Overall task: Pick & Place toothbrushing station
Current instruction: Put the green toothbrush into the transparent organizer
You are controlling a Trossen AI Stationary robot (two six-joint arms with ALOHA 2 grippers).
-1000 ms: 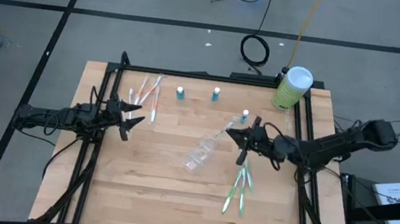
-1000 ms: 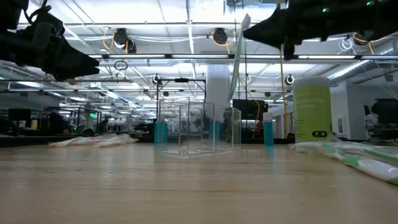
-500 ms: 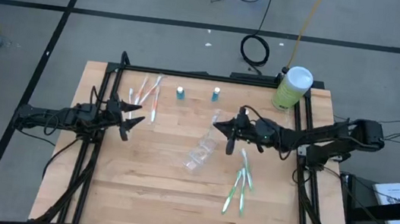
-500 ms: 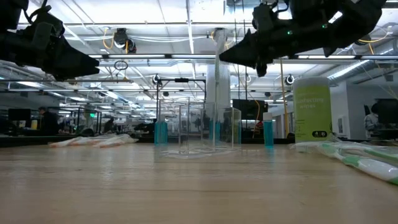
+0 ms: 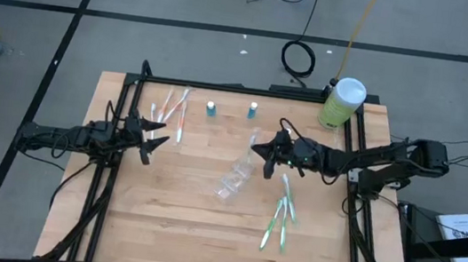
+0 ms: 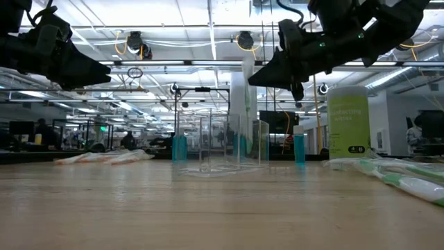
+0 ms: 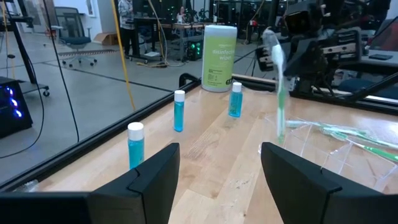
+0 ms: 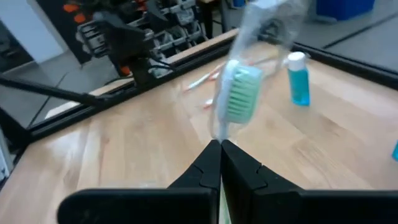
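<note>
Clear holder (image 5: 234, 179): lay near the middle of the desk (image 5: 169, 221), tilted on a diagonal in the view from above; in the low view (image 6: 220, 142) it stood as a see-through box on the wood.
Held toothbrush (image 8: 239, 93): a green-and-white toothbrush stood upright with its bristle head up, pinched by its handle, above the end of the holder that points to the far edge.
Right gripper (image 5: 269, 150): hung above the desk just right of centre, beside the holder's far end; its fingers (image 8: 205, 168) were pressed together on the toothbrush handle.
Green toothbrushes (image 5: 279, 215): several lay flat in a loose bunch toward the right front of the desk, apart from the holder.
Pink toothbrushes (image 5: 172, 110): lay flat together near the far left corner of the desk.
Blue tubes: two stood upright along the far edge, one (image 5: 211, 108) left of the other (image 5: 253, 109); the left wrist view showed three (image 7: 234, 99) in a row along that edge.
Left gripper (image 5: 152, 137): hovered over the left edge of the desk, near the pink toothbrushes; its fingers (image 7: 155, 171) stood apart with nothing between them.
Green canister (image 5: 341, 103): stood at the far right corner of the desk, with a white lid.
</note>
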